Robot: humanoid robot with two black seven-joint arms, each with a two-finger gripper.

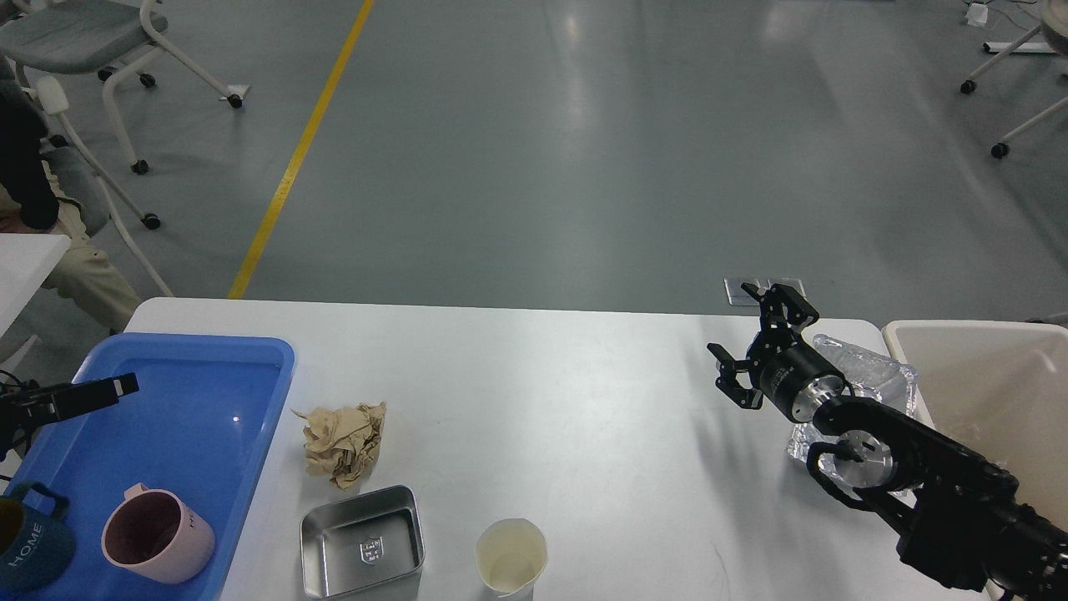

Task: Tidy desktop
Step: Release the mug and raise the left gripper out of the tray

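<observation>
The desktop [567, 392] fills the lower half of our view, and what lies on it falls into two kinds, which suggests why the containers sit where they do. At our left the blue tray [250, 367] already holds a pink mug [158, 534] and a dark mug [29, 542], so we take it as the place for things worth keeping. At our right the cream bin [976, 376] stands just off the table edge, likely for rubbish.

Our right gripper [747, 342] hovers above the far right of the desktop with its jaws spread wide and nothing between them. Under our arm, near the bin, lies a clear plastic container [868, 376], partly hidden.

Our left gripper [117, 386] hangs over the tray; it is seen dark and end-on, so we cannot tell how its jaws stand.

Still loose on the desktop are a crumpled paper [344, 442], a metal tin [363, 542] and a paper cup [511, 568] along the near edge. We judge the paper and cup bound for the bin, the tin perhaps for the tray.
</observation>
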